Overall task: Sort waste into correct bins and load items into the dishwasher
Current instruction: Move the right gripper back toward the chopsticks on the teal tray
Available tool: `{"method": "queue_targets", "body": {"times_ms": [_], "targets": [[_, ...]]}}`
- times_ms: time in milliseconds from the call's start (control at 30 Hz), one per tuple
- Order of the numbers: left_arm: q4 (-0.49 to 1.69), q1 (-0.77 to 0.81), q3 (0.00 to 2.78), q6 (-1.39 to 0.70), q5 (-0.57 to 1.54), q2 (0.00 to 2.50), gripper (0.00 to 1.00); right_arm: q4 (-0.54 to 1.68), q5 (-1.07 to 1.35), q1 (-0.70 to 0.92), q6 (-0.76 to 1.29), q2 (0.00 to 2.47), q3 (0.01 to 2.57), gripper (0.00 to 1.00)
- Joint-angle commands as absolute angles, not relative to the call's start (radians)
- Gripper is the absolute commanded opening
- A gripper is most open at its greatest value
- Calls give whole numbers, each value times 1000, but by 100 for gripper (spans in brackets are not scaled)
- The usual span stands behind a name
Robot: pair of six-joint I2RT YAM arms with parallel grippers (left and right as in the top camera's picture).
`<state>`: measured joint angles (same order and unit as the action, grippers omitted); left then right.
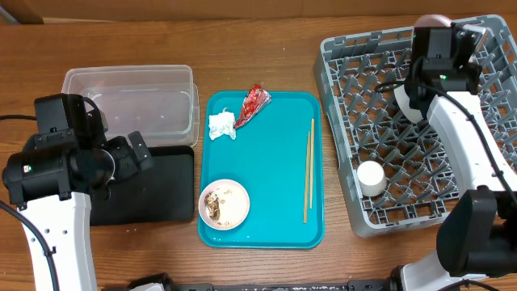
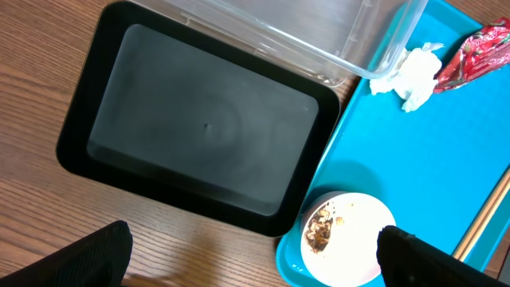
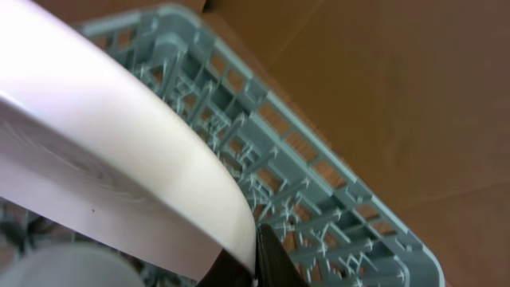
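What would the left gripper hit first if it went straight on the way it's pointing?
Probably the black tray, which lies right ahead of the left gripper, its jaws open. Depth is hard to judge from the wrist view.

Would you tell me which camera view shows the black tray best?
The left wrist view: the black tray lies whole and unobstructed there. Overhead, the left arm covers part of it. The right wrist view does not show it.

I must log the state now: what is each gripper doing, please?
Left gripper: open, holding nothing.
Right gripper: closed on the rim of the white plate, over the dish rack.
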<state>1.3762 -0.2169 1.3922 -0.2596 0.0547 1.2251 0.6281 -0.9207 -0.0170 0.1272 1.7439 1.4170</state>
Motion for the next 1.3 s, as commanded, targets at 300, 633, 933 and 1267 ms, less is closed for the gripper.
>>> {"method": "queue_targets", "body": {"times_ms": [300, 633, 933, 1267], "targets": [[1376, -222, 1405, -273, 44, 1226, 100, 799, -896, 24, 285, 1740, 1407, 45], [1376, -222, 1405, -273, 44, 1226, 100, 856, -948, 173, 287, 1700, 1407, 59], [1377, -222, 1405, -273, 44, 1226, 100, 897, -863, 315, 311, 1678, 1408, 62], [1376, -222, 1405, -273, 44, 1226, 100, 947, -404, 476, 308, 1661, 1408, 35]]}}
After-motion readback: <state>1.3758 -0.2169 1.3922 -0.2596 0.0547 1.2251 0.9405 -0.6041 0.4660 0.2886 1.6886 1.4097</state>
